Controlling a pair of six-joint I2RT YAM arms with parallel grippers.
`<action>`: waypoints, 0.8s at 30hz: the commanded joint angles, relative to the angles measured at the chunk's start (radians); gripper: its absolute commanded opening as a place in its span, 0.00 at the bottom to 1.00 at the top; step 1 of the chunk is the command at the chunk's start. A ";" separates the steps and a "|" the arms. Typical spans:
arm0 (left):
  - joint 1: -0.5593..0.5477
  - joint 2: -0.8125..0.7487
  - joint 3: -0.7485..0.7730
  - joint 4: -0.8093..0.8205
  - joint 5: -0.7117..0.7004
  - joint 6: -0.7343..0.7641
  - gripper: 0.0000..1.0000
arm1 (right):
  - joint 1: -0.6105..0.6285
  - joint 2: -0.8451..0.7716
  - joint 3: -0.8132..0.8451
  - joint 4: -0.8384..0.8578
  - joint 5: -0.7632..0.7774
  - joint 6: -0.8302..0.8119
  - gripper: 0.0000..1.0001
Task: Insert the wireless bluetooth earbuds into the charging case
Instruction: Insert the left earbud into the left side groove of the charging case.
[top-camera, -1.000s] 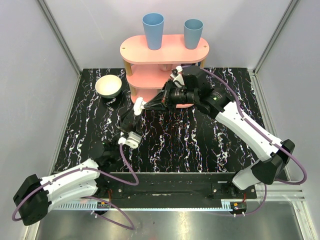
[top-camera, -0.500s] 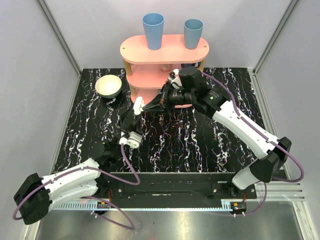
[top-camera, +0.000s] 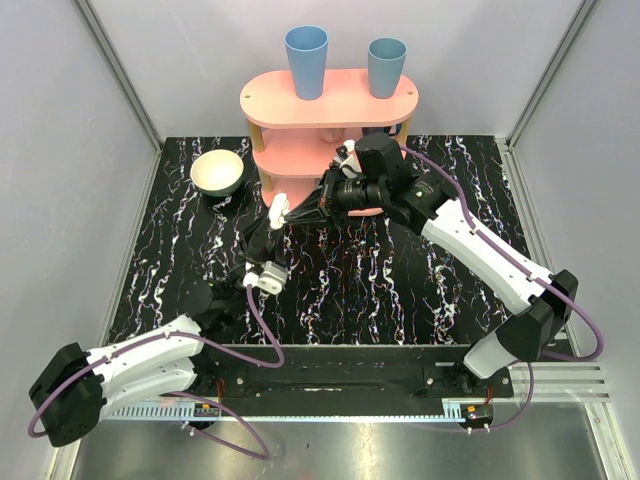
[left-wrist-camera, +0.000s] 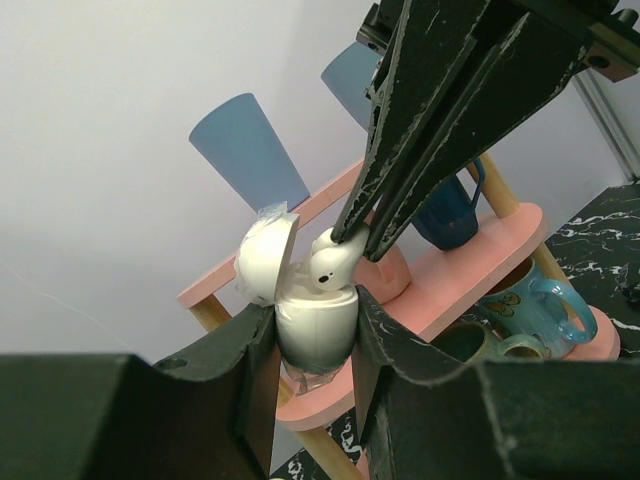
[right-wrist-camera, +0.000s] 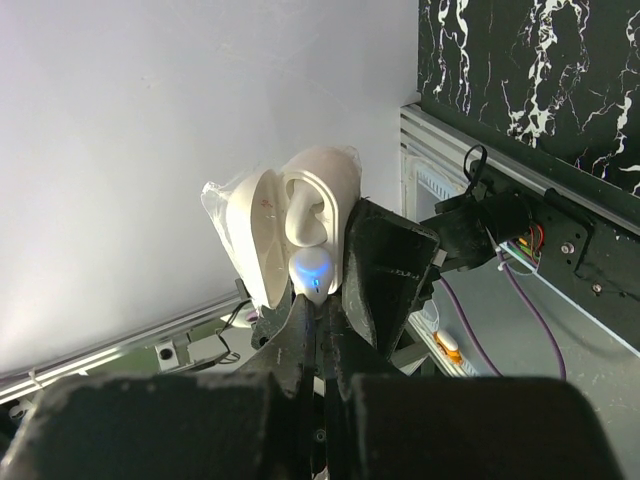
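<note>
The charging case (left-wrist-camera: 315, 330) is white and pill-like, held upright off the table with its lid (left-wrist-camera: 262, 262) hinged open to the left. My left gripper (left-wrist-camera: 315, 308) is shut on its body. My right gripper (left-wrist-camera: 358, 238) comes down from above, shut on one of the wireless bluetooth earbuds (left-wrist-camera: 333, 262), which sits at the case's open mouth. In the right wrist view that earbud (right-wrist-camera: 314, 272) glows blue just past my right gripper (right-wrist-camera: 322, 300), against the open case (right-wrist-camera: 262, 235). From above, the case (top-camera: 279, 207) hangs in front of the rack between left gripper (top-camera: 273, 222) and right gripper (top-camera: 291, 213).
A pink three-tier rack (top-camera: 330, 105) stands at the back centre with two blue cups (top-camera: 306, 60) on top and mugs (left-wrist-camera: 520, 295) on its lower shelves. A cream bowl (top-camera: 217, 172) sits at the back left of the black marble table (top-camera: 400, 290).
Both arms have barely moved. The earbud stays at the mouth of the case and both grips are unchanged.
</note>
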 joint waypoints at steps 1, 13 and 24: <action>-0.003 0.007 0.011 0.082 0.033 0.006 0.00 | -0.002 0.011 0.006 0.000 -0.035 0.001 0.00; -0.003 0.023 0.013 0.104 0.023 0.018 0.00 | -0.002 0.017 0.020 -0.026 -0.043 -0.011 0.00; -0.003 0.023 0.015 0.111 0.029 0.015 0.00 | 0.004 0.028 0.005 -0.040 -0.052 -0.019 0.00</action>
